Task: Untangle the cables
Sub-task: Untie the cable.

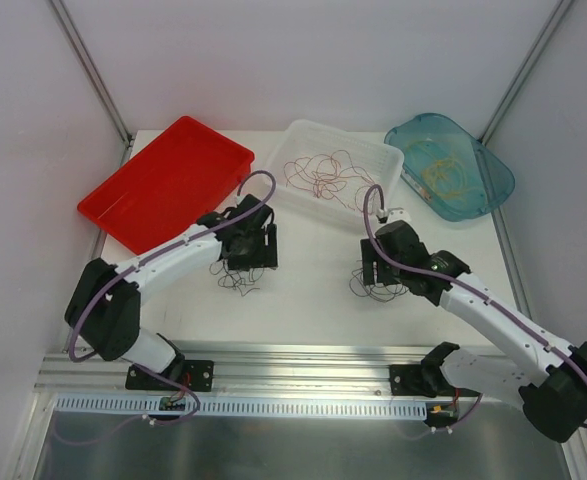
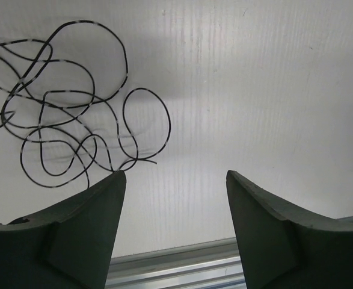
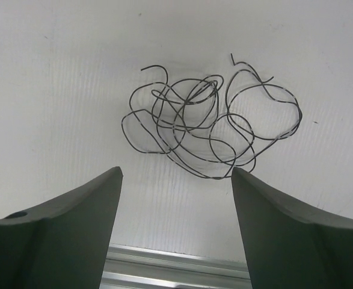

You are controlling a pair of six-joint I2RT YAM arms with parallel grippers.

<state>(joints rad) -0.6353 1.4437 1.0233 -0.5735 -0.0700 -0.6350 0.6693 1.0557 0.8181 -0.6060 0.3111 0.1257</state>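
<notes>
A loose bundle of thin dark cable (image 1: 239, 279) lies on the white table below my left gripper (image 1: 249, 252); in the left wrist view this cable (image 2: 68, 120) curls into loops up and left of the open, empty gripper (image 2: 175, 176). A second dark cable bundle (image 1: 375, 287) lies by my right gripper (image 1: 381, 268); in the right wrist view it (image 3: 209, 123) lies just ahead of the open, empty gripper (image 3: 176, 173). Red cables (image 1: 323, 172) lie tangled in a clear tray (image 1: 385, 150). Yellow-orange cables (image 1: 441, 170) lie in a blue tray (image 1: 501, 175).
A red tray (image 1: 163, 180) stands at the back left. An aluminium rail (image 1: 303, 362) runs along the table's near edge and shows in both wrist views (image 2: 176, 262) (image 3: 176, 271). White walls with metal posts enclose the table.
</notes>
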